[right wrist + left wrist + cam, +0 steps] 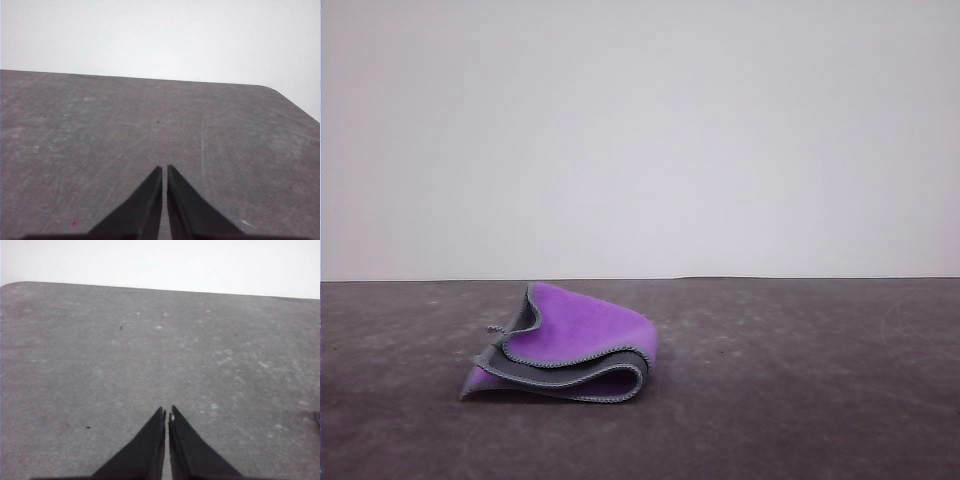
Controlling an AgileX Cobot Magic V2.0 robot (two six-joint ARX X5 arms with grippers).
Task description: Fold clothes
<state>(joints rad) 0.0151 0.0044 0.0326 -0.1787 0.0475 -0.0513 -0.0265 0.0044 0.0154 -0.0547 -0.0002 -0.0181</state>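
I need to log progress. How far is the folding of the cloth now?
The cloth already lies loosely doubled over on the table, purple face up, layers gaping and edges not aligned. Nothing is in hand: the left tool and right tool are shut and empty above bare table. Flattening and squaring the fold remains.

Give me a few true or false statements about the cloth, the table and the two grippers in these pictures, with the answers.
1. The cloth lies loosely folded on the table, purple face showing on top. True.
2. The left gripper is clamped on the cloth. False: its fingers are together over bare table, holding nothing.
3. The right gripper has its fingers together. True.
4. The cloth is spread flat in one layer. False: several layers curl over each other, grey and purple both showing.
5. The cloth has a light grey stitched edge. True.
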